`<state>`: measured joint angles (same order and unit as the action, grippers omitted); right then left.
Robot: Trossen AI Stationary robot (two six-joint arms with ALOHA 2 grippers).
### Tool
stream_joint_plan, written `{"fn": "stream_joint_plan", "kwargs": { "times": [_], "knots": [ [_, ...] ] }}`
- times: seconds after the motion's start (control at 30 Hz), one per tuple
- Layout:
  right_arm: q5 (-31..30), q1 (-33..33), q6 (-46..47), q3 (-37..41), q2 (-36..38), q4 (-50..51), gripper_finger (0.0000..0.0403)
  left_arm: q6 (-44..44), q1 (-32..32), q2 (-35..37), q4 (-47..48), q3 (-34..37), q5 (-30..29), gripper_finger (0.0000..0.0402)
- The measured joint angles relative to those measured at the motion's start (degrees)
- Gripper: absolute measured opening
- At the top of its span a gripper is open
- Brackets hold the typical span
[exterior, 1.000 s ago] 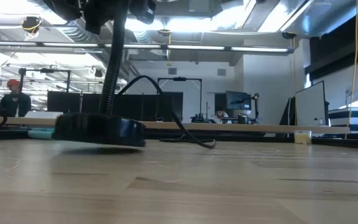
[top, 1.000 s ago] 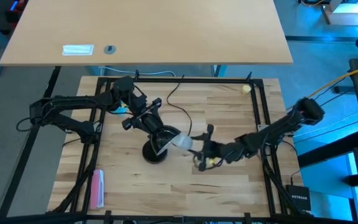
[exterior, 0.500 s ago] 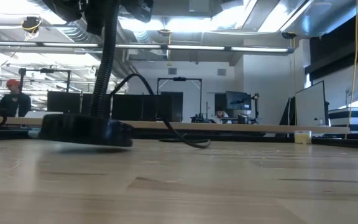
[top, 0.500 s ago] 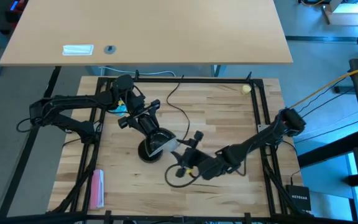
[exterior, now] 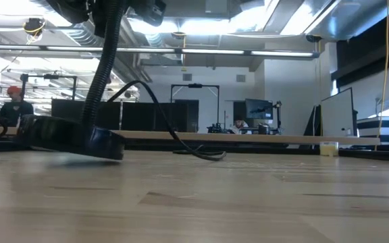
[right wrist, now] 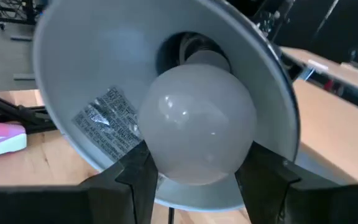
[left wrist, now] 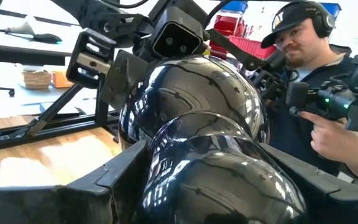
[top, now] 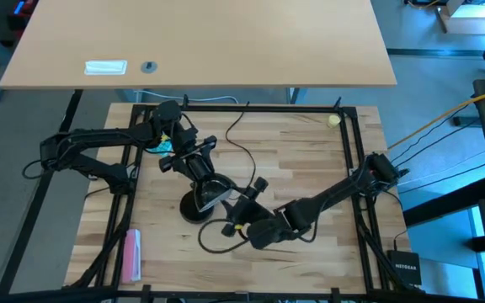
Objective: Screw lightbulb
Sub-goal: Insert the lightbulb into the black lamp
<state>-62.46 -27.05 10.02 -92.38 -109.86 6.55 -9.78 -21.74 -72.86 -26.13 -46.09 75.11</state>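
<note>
The black desk lamp has its round base (top: 194, 207) tilted just off the table, also in the low view (exterior: 69, 137), with the gooseneck (exterior: 103, 67) rising from it. Its shade (top: 213, 192) is tipped toward the table's near right, white inside (right wrist: 98, 81). My left gripper (top: 190, 162) holds the shade's glossy back (left wrist: 197, 93). My right gripper (top: 236, 220) holds the white frosted lightbulb (right wrist: 197, 124), which sits inside the shade, its narrow end toward the socket (right wrist: 194, 46). My left gripper pinches the narrow rear part of the lamp's shade (left wrist: 216, 168) between its two fingers (left wrist: 104, 186), coming from the table's far left. The shade is held up above the table, tilted. My right gripper pinches the bulb's round globe (right wrist: 157, 155) between its two fingers (right wrist: 135, 177), one on each side. The fingers come from the table's near right and point into the open shade. The bulb is clear of the table, its narrow end in the shade.
The lamp's cord (top: 234, 139) runs toward the far edge. A pale yellow ball (top: 333, 120) lies at the far right corner, a pink object (top: 131, 252) at the near left. Black frame rails (top: 356, 160) border the table. A person (left wrist: 316, 74) sits beyond it.
My right gripper has gone toward the table's left with the bulb, closer to the shade. The lamp's base has swung toward the left, and the gooseneck now leans more. My left gripper has kept hold of the shade.
</note>
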Motion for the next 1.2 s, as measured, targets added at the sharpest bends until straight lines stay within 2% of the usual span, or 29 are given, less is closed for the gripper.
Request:
{"fn": "stream_joint_plan", "kwargs": {
  "times": [0.17, 0.63, 0.83, 1.07, 1.2],
  "knots": [
    [2.91, 1.22, 3.12, 0.0, 0.0, -0.05, 0.0183, -0.09, 0.0, 0.0, -0.28, -0.02, -0.11, 0.0251],
    [4.01, 3.04, 2.04, -0.46, 0.01, -0.1, 0.0183, 0.76, -0.02, -0.11, -0.08, -0.05, -1.6, 0.0251],
    [3.01, 3.3, -8.0, -0.79, 0.04, 2.23, 0.0183, 0.49, 0.0, -0.09, 0.37, -0.07, -3.01, 0.0251],
    [-4.12, 1.7, -33.28, -0.79, 0.04, 3.59, 0.0183, -0.26, 0.0, -0.09, 0.28, -0.09, -4.9, 0.0251],
    [-9.7, -0.16, -39.57, -0.79, -0.02, 4.4, 0.0183, -0.38, 0.04, -0.09, 0.27, -0.09, -4.73, 0.0251]
  ]
}}
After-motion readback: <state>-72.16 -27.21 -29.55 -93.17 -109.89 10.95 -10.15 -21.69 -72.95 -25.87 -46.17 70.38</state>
